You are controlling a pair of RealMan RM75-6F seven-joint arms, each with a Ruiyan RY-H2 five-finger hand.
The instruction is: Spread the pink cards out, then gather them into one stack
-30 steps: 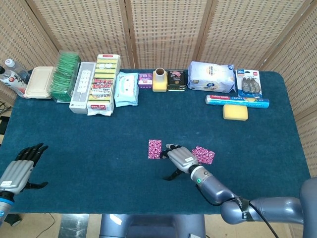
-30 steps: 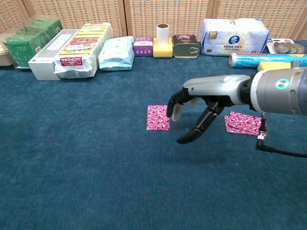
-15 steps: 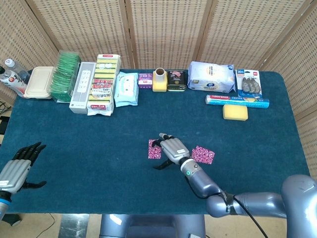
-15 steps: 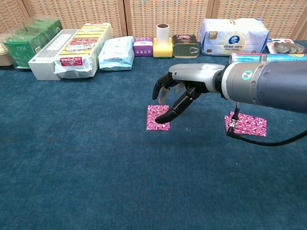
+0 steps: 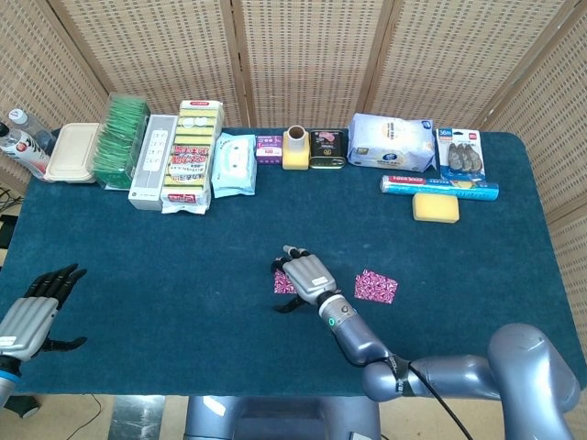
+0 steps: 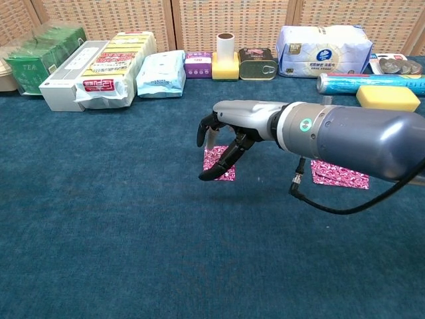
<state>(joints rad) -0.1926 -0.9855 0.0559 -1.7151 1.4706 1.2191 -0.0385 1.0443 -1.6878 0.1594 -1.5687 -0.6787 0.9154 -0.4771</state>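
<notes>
Reaching across with my right robot hand (image 6: 222, 143), I have it hovering over the left pink card (image 6: 218, 163), which lies flat on the blue table (image 5: 138, 266), well apart from the other pink cards (image 6: 339, 175) to its right; the spread looks done and I judge gathering comes next. Fingers are curled downward, holding nothing, thumb tip at the card's near edge, though I cannot tell if it touches. My left robot hand (image 5: 35, 307) waits open and empty at the table's near corner.
</notes>
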